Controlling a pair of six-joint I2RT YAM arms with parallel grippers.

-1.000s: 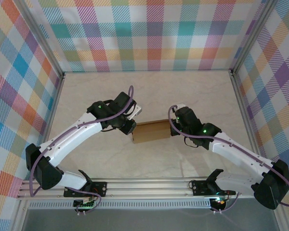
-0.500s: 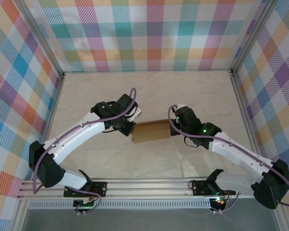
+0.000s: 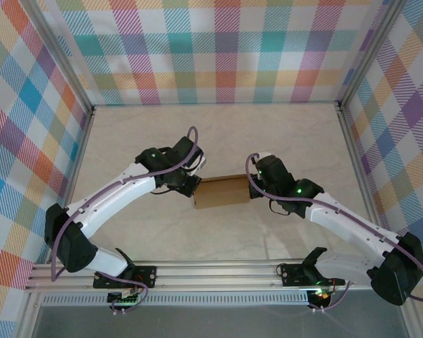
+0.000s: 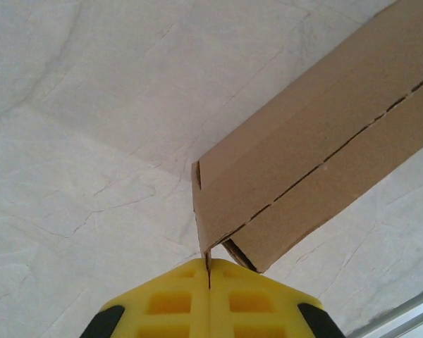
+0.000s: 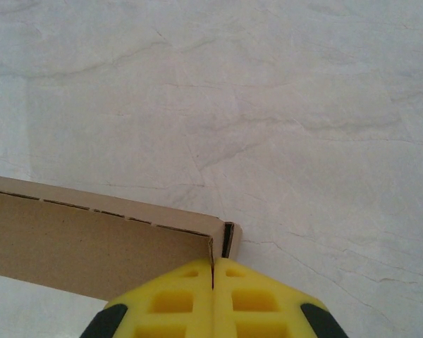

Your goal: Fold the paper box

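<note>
Left gripper (image 4: 209,267) of mine is pinched tight on a thin cardboard edge at the left end of the box (image 3: 222,191). My right gripper (image 5: 213,269) nips the right end the same way. Between them the box sits mid-table (image 3: 282,134).

Pale marbled table (image 3: 218,134) enclosed by plaid walls (image 3: 218,49).

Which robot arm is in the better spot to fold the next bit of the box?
Probably left: the left gripper pinches the paper box at the end where a flap sticks out loose. The right gripper pinches the tidier-looking end.
</note>
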